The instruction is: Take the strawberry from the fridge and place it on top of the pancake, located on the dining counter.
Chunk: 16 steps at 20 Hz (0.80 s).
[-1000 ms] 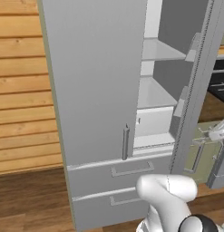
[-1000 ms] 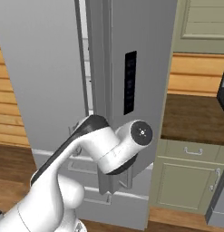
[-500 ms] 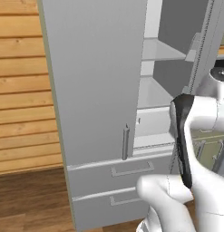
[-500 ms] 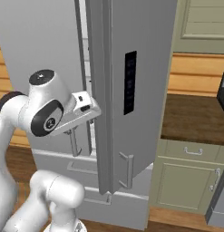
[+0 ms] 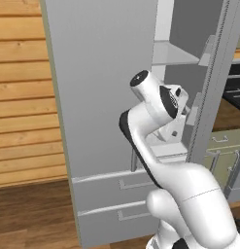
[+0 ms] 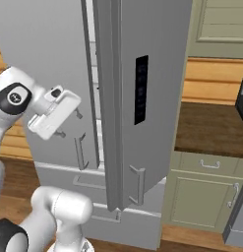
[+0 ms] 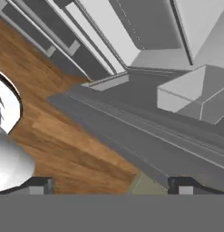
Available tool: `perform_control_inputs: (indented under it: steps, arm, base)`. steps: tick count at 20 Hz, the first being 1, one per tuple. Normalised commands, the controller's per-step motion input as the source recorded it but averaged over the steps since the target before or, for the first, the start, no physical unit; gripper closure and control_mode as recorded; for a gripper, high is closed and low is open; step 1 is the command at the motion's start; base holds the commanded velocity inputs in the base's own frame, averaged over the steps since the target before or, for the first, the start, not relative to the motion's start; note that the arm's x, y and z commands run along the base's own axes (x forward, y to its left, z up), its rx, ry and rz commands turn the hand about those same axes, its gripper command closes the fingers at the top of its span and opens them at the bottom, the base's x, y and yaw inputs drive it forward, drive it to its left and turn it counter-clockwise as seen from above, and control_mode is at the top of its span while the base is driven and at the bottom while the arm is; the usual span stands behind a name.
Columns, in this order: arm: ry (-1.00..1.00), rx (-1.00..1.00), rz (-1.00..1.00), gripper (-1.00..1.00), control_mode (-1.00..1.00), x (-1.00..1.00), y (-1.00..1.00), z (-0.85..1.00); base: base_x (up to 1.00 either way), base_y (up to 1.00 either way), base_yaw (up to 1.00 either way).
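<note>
1. While we are holding the end effector (image 7: 111, 183) spread wide and empty in front of the fridge (image 5: 102, 87), we are not yet seeing the strawberry: the white shelves (image 5: 172, 53) that show through the gap look bare, and whatever lies deeper inside is hidden from us.
2. We are judging the search inside the fridge as the step in hand, with the carry to the pancake not yet begun.
3. We are worried first about the open right door (image 6: 142, 98), which is standing edge-on just beside the hand; a wide swing of the arm (image 5: 155, 141) could be knocking into it or into the closed left door.
4. We are also seeing a narrow opening between the two doors, so reaching in at an angle could be catching the wrist on a shelf edge or on the door bins (image 7: 195, 97).
5. We are expecting a small, soft, rounded fruit, so closing too hard could be bruising it, and closing off-centre could be rolling it away along the shelf.
6. We are looking down, in the hand view, at a brown wooden floor (image 7: 63, 136) below the fridge's drawers (image 5: 121, 194).
7. We are noting wood-plank walls (image 5: 19, 97) to the left, and a dark brown countertop (image 6: 211, 128) on pale green cabinets (image 6: 201, 197) to the right.
</note>
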Motion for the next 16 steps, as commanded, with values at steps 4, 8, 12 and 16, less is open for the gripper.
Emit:
perform_control_inputs:
  steps: [4, 8, 12, 16]
  arm:
    - [0.07, -0.15, 0.00, -1.00, -1.00, 0.55, -0.72, -0.24]
    - [0.09, -0.25, 0.00, -1.00, -1.00, 0.55, -0.24, 0.00]
    - [0.06, -0.19, 0.00, -1.00, -1.00, 0.34, -0.29, 0.00]
    - [0.09, -0.10, 0.00, -1.00, -1.00, -0.08, -0.50, 0.15]
  base:
    - [0.00, 0.00, 0.00]
    - [0.00, 0.00, 0.00]
    - [0.00, 0.00, 0.00]
    - [0.00, 0.00, 0.00]
